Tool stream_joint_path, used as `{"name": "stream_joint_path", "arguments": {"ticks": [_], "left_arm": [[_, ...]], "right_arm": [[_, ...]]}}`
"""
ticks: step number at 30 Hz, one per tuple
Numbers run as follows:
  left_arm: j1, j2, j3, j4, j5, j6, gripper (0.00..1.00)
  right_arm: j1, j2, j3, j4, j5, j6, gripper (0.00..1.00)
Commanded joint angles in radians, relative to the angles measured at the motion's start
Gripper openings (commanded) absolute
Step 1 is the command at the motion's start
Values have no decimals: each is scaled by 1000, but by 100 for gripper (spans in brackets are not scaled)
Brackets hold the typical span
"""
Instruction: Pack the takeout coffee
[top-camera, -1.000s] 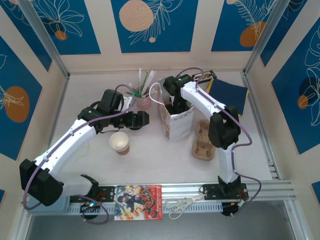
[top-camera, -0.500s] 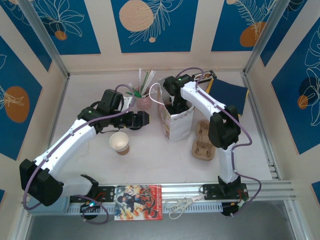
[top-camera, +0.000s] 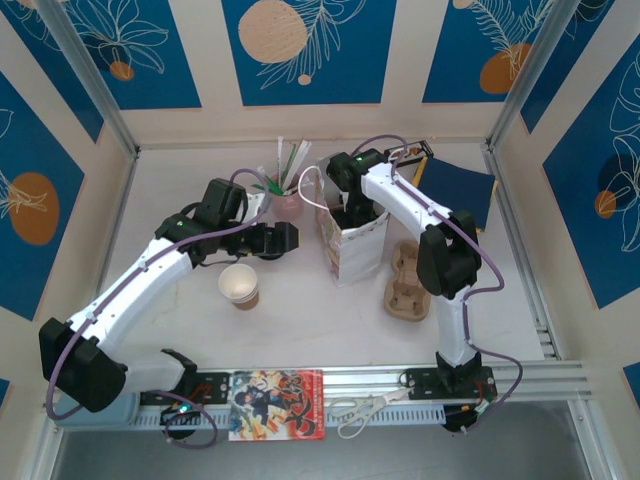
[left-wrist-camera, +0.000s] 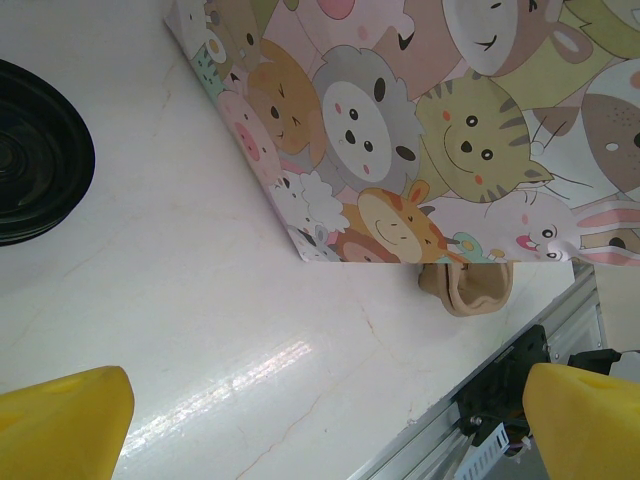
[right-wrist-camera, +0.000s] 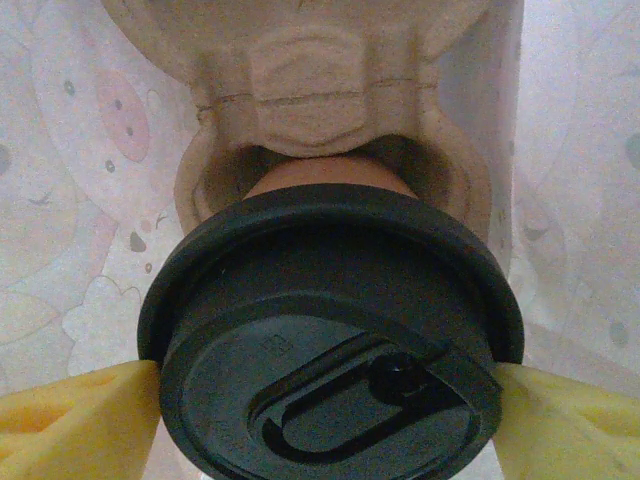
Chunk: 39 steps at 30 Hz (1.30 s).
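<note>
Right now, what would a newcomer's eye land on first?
The cartoon-animal bag mid-table, with the right end effector reaching into it, closed on a black-lidded cup seated in a pulp carrier. To the bag's left, an open kraft cup stands alone near the left end effector, spread wide and empty.

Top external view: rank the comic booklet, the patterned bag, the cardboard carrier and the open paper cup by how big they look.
1 and 2, unranked: comic booklet and patterned bag look about alike, and the standing bag's top is nearer the camera.
3. cardboard carrier
4. open paper cup
</note>
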Motion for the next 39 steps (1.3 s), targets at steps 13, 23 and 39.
{"name": "stream_joint_path", "arguments": {"ticks": [13, 23, 39], "left_arm": [[12, 3, 0, 9, 12, 6, 100], [12, 2, 1, 8, 12, 5, 100], [12, 0, 4, 6, 11, 6, 100]], "right_arm": [[2, -31, -5, -33, 6, 29, 85], [2, -38, -2, -35, 6, 34, 87], [3, -53, 11, -52, 13, 43, 88]]}}
